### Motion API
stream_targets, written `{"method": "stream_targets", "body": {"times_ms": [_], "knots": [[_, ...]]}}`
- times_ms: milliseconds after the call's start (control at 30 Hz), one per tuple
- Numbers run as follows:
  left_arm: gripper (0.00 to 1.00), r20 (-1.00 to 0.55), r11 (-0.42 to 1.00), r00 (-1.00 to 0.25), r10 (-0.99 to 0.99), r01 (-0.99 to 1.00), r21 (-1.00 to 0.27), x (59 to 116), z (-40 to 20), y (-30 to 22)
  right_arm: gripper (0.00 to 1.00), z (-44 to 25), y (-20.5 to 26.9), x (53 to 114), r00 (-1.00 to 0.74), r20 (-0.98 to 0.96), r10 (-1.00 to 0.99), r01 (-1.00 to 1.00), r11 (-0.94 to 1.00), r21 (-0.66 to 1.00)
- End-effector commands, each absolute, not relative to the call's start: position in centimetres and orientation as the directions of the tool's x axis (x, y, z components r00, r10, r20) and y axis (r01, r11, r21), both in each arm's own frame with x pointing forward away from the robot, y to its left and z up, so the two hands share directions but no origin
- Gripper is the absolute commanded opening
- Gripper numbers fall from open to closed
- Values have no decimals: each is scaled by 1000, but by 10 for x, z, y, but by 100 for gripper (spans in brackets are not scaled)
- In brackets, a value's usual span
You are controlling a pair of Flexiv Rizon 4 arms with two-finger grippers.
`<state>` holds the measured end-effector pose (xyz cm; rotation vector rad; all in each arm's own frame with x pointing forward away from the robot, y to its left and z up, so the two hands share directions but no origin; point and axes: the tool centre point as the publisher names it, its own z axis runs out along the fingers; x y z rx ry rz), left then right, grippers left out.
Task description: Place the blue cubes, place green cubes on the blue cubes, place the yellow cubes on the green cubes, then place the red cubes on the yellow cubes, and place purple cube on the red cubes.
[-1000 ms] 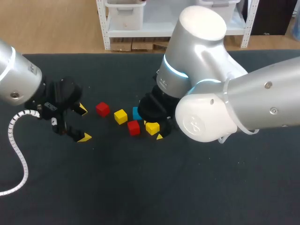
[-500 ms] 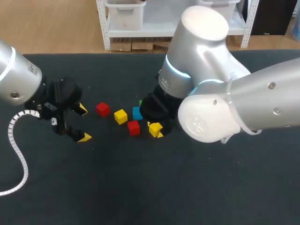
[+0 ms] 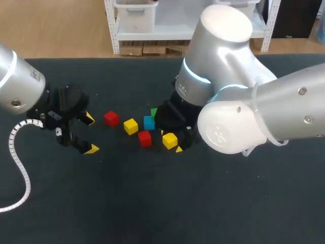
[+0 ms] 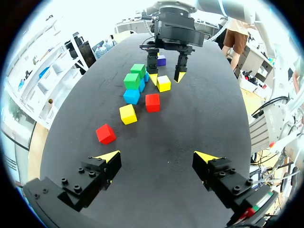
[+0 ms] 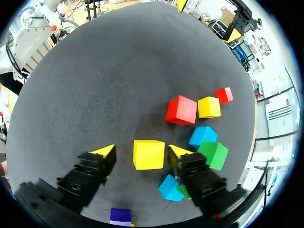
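1. Head view, worktop [image 3: 152, 203]: dark surface, with loose cubes clustered near its middle.
2. Left gripper [image 4: 157, 156]: fingers wide apart with nothing between them. It is well apart from the cluster, and the outer red cube [image 4: 105, 133] lies nearest.
3. Right gripper [image 5: 142, 153]: fingers spread, straddling the near yellow cube [image 5: 148, 154], which sits on the worktop. One tip is just beside it, and a gap shows on the other side.
4. Second yellow cube [image 3: 130, 126]: on the worktop, between the outer red cube and the blue cube [image 3: 149, 122].
5. Inner red cube [image 3: 144, 138]: near the blue cube, just beside the near yellow cube.
6. Green cube [image 3: 154, 113]: against the blue cube; I cannot tell whether it rests on it.
7. Second blue cube [image 5: 169, 187]: beside the right gripper's finger, partly under it.
8. Purple cube [image 4: 161, 60]: on the worktop, just beyond the right gripper.
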<state>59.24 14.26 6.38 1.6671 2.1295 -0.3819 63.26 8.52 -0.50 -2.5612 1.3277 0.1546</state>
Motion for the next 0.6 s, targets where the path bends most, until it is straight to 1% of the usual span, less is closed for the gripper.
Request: {"method": "stream_targets", "body": {"times_ms": [33, 67, 100, 133, 167, 367, 567, 600], "knots": [[100, -480, 246, -199, 854, 969, 36, 592, 63, 144, 75, -5, 83, 633, 577, -211, -789, -817, -551, -172], [100, -480, 246, -199, 854, 969, 36, 592, 63, 144, 71, -5, 83, 633, 576, -212, -790, -817, -550, -171], [100, -480, 246, -199, 854, 969, 36, 592, 63, 144, 64, -6, 83, 634, 575, -215, -790, -818, -549, -169], [100, -480, 246, -199, 854, 969, 36, 592, 63, 144, 51, -6, 84, 634, 574, -218, -790, -819, -549, -168], [100, -480, 246, -199, 854, 969, 36, 592, 63, 144, 48, -6, 84, 634, 573, -219, -789, -819, -549, -167], [100, -480, 246, -199, 854, 969, 36, 592, 63, 144, 40, -5, 86, 634, 580, -222, -783, -814, -556, -169], [100, -480, 246, -199, 854, 969, 36, 592, 63, 144, 29, -5, 86, 634, 586, -217, -781, -810, -561, -170], [100, -480, 246, -199, 854, 969, 36, 592, 63, 144, 14, -5, 86, 634, 586, -217, -781, -810, -561, -170]]}}
